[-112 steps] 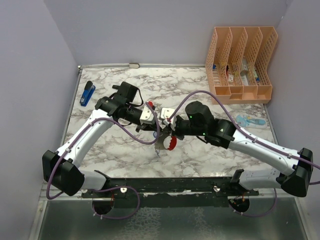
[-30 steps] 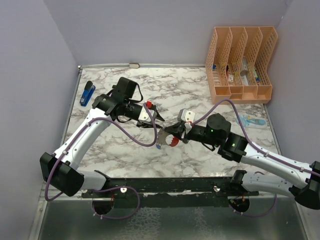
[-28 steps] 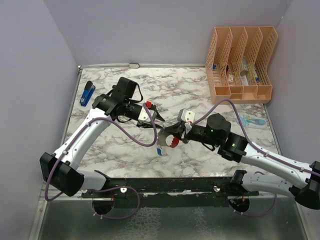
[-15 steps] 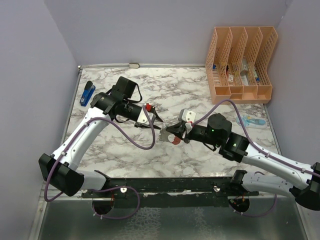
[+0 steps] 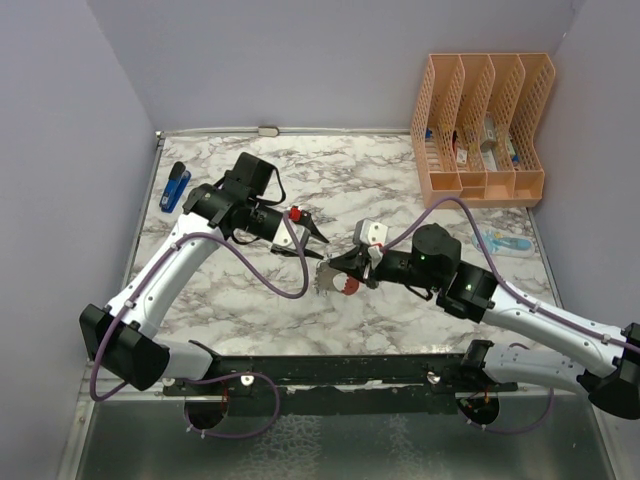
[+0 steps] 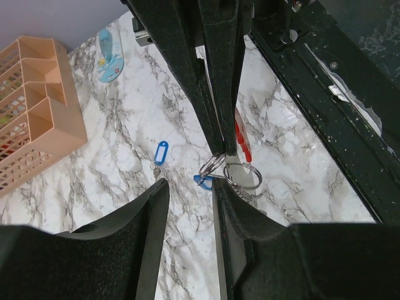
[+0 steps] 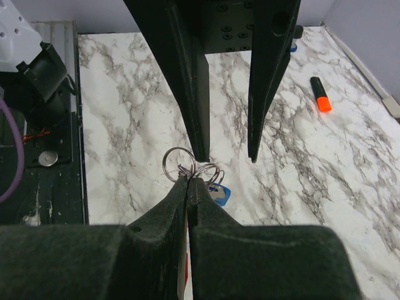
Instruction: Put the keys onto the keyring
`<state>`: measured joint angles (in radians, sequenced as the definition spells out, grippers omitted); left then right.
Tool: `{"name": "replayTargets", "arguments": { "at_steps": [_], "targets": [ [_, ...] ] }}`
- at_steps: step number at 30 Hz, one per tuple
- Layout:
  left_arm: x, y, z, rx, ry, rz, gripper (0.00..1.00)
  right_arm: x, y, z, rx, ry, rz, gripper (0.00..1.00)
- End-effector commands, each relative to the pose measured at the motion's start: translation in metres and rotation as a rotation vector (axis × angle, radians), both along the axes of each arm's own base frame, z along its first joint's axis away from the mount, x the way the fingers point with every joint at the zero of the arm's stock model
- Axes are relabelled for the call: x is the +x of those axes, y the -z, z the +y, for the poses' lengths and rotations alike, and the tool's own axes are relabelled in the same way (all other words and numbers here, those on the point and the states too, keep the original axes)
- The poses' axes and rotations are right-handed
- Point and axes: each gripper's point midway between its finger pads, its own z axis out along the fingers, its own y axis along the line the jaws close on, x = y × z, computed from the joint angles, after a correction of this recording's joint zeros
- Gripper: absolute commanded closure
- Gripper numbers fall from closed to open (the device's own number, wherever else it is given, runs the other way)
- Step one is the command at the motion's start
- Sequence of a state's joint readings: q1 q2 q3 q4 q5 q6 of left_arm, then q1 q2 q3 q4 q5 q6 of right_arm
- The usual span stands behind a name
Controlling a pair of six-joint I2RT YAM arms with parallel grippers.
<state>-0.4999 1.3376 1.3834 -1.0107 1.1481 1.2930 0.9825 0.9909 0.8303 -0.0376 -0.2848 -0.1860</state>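
Keyring (image 5: 342, 284) hangs pinched in the right hand (image 5: 330, 270) over the middle of the worktop (image 5: 400, 180) from above, with the left hand (image 5: 308, 240) near it, fingers spread. From the left wrist, those spread fingers frame the wire rings under the right hand's closed tips, one blue key (image 6: 201, 182) dangling there and a second key (image 6: 161, 152) lying apart on the marble. From the right wrist, the tips press together on the rings, the blue key just below.

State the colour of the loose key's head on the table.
Bright blue; the key shows best in the left wrist view.
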Motion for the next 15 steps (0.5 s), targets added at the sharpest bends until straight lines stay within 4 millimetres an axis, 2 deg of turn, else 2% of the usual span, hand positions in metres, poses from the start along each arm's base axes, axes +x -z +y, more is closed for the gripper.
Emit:
{"name": "replayTargets", "arguments": {
  "at_steps": [1,9,15],
  "targets": [
    [-0.006,-0.005,-0.006,-0.057,0.055,0.002,0.63,-0.01,-0.017,0.006,0.033,-0.062,-0.003,0.99],
    [-0.016,-0.007,-0.005,-0.082,0.096,0.013,0.68,-0.009,-0.014,0.007,0.028,-0.059,0.0,0.99],
    [-0.024,0.001,-0.001,-0.071,0.111,0.024,0.71,-0.007,-0.015,0.008,0.03,-0.057,-0.006,0.99]
  ]
}}
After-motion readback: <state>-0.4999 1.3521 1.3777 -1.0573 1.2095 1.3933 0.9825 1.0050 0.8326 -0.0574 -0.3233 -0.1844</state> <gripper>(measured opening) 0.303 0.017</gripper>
